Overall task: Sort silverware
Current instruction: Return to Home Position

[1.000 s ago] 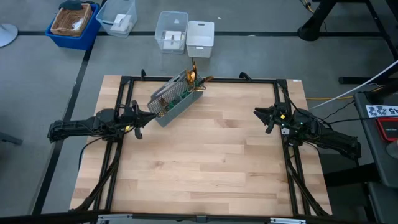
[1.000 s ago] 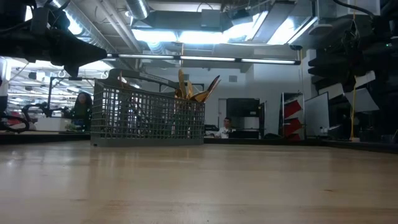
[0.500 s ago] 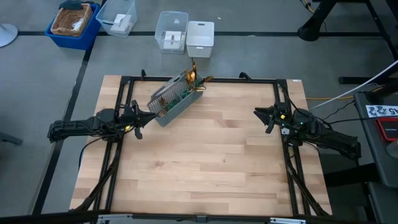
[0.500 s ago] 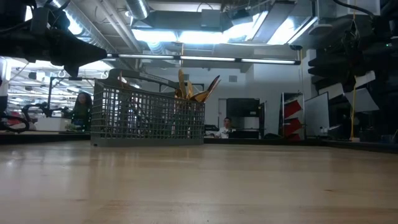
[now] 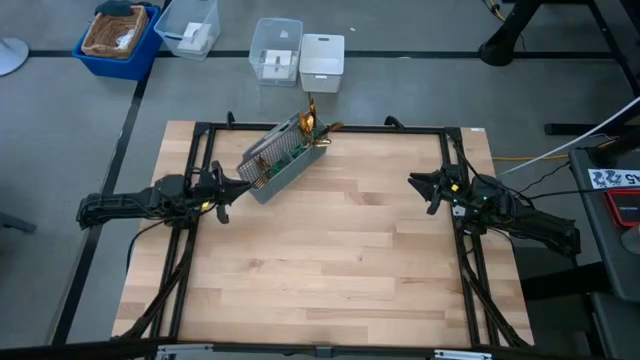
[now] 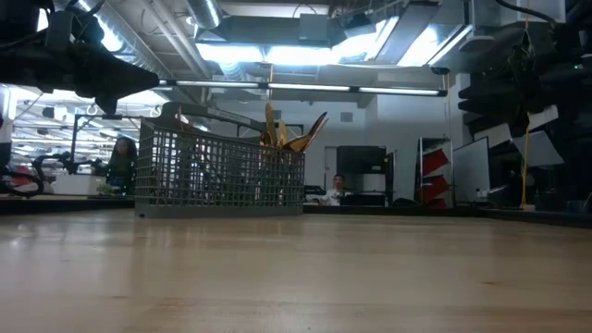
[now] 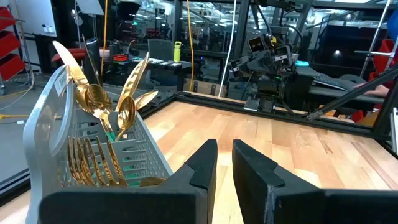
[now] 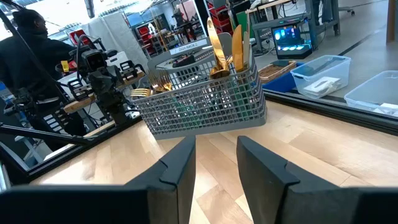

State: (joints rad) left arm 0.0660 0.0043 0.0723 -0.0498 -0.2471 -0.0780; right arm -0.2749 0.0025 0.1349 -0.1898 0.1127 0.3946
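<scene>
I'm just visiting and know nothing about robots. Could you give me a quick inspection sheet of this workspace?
Surface: wooden table holds one grey mesh caddy, far left.
Job's things: silverware stands in the caddy, gold heads up.
Clutter: blue bin and clear bins on the floor beyond the table.
Grippers: left gripper and right gripper at the table's sides, both open, empty.
Cables: white cable on the floor, right.
Surroundings: lab room; a person beyond the table.
</scene>
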